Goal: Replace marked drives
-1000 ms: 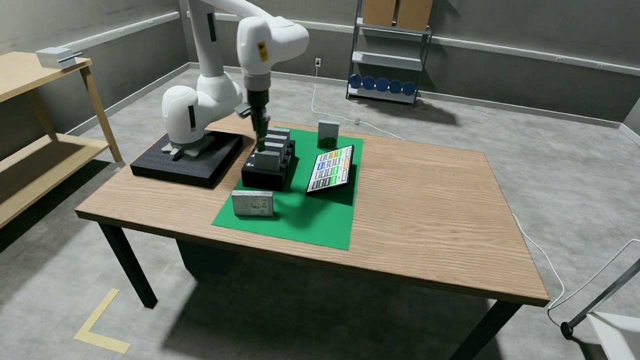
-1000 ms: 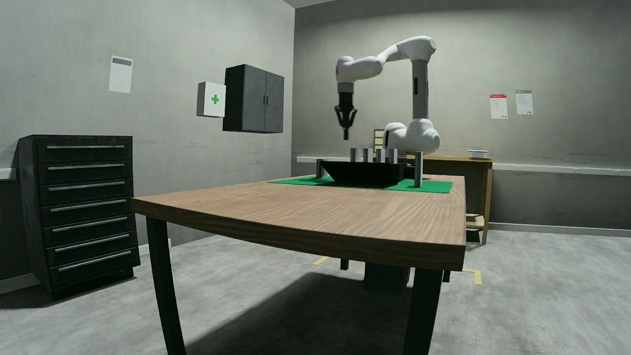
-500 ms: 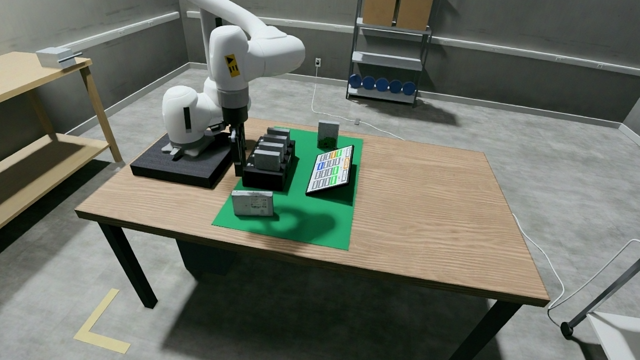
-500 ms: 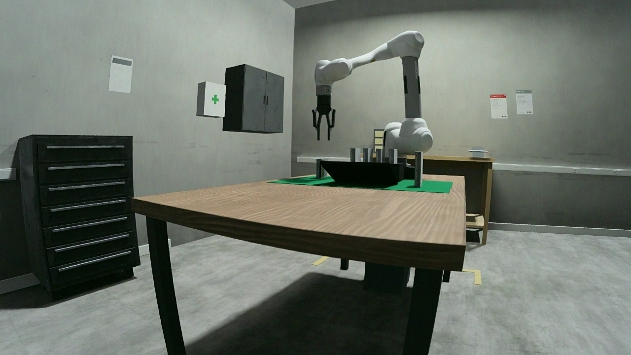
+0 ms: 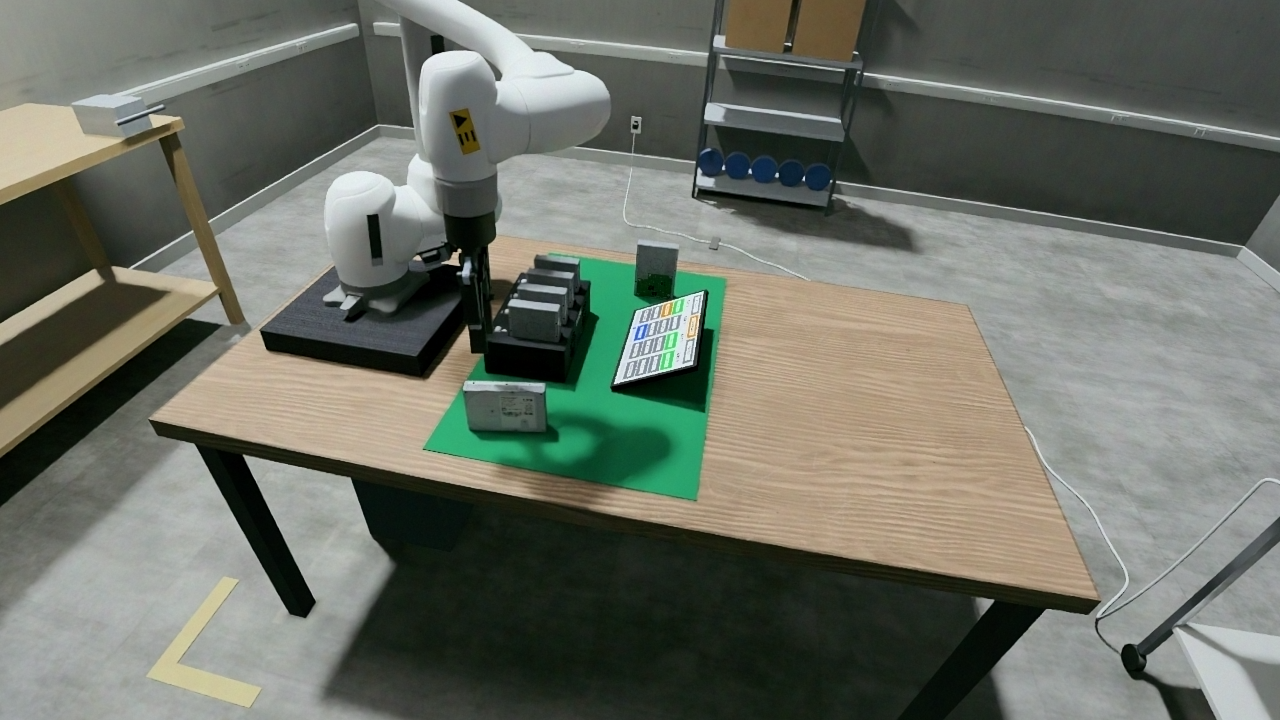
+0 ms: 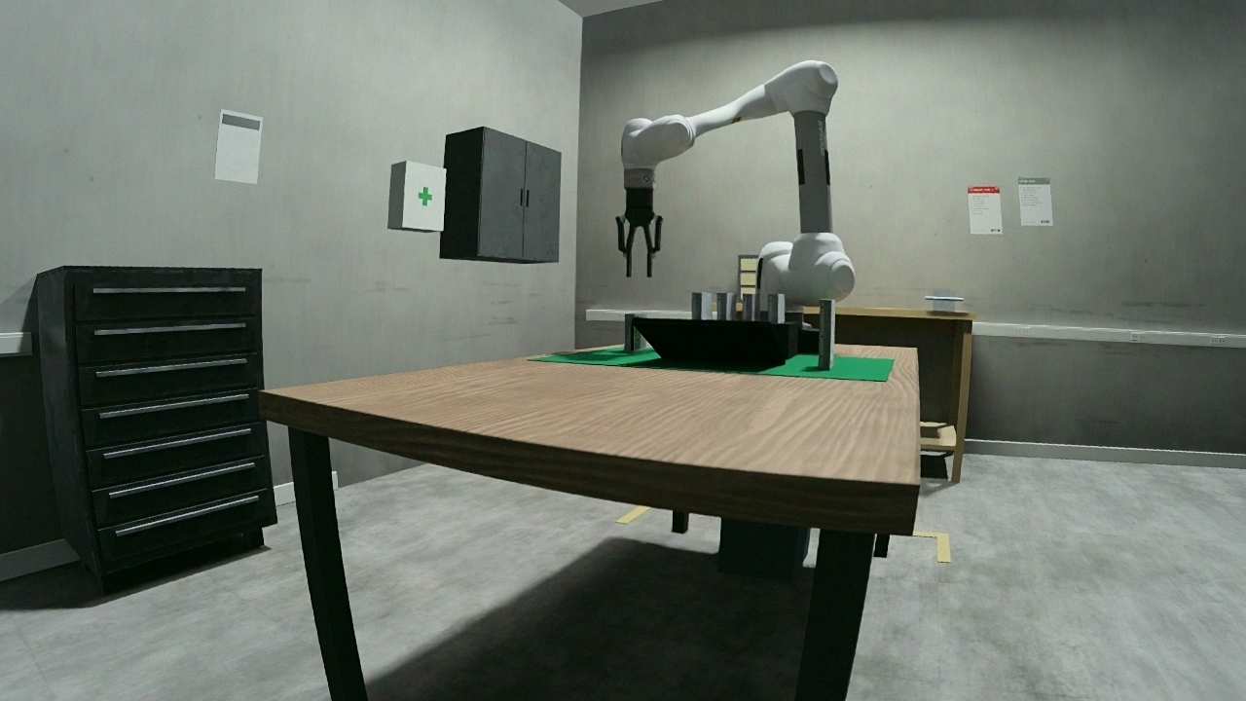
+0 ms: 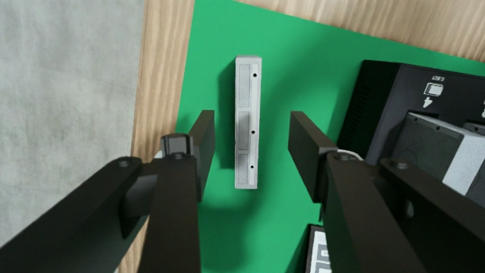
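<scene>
Listed first: near spare drive [image 5: 501, 407] [image 6: 631, 333] [image 7: 248, 121], one, grey. Stood on a long narrow edge, directly on the green mat [image 5: 617, 456] [image 6: 854, 369] [image 7: 303, 68], apart from the dock [image 5: 528, 360] [image 6: 790, 342] [image 7: 409, 81]. Lay below the gripper [image 5: 477, 344] [image 6: 639, 272] [image 7: 251, 152], well down from the fingertips, with open air between.

Long axis: ran up and down the wrist view, roughly parallel to the inner finger faces. Offered only a narrow thickness across the closing direction. Sat close to midway between the two fingers in that view (a shade towards the left one), touching neither.

Gripper: one, pointed downward. Had fingers spread, with room on both sides of the drive; held nothing. Belonged to the only arm, hence nearer to this piece than to the far spare drive [image 5: 656, 268] [image 6: 825, 335], beyond the screen [image 5: 664, 340] [image 6: 722, 340] [image 7: 318, 246].

Next move, by judgement: called for a straight descent astride the thickness, then a squeeze on the broad faces. Risked clipping the top edge if lowered off-centre. Connector end: could not be made out.

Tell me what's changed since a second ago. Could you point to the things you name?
The claw [image 5: 477, 349] [image 6: 639, 275] [image 7: 251, 130] has shifted left in the top and exterior views, and lower in the top one. The exterior view now shows its fingers apart, where they overlapped. Nothing was gripped. The dock [image 5: 528, 360] [image 7: 365, 114], spare drives [image 5: 505, 409] [image 5: 657, 261] [image 6: 825, 335] [image 6: 631, 335] [image 7: 247, 130] and screen [image 5: 660, 340] [image 6: 714, 340] [image 7: 320, 252] look unmoved.
</scene>
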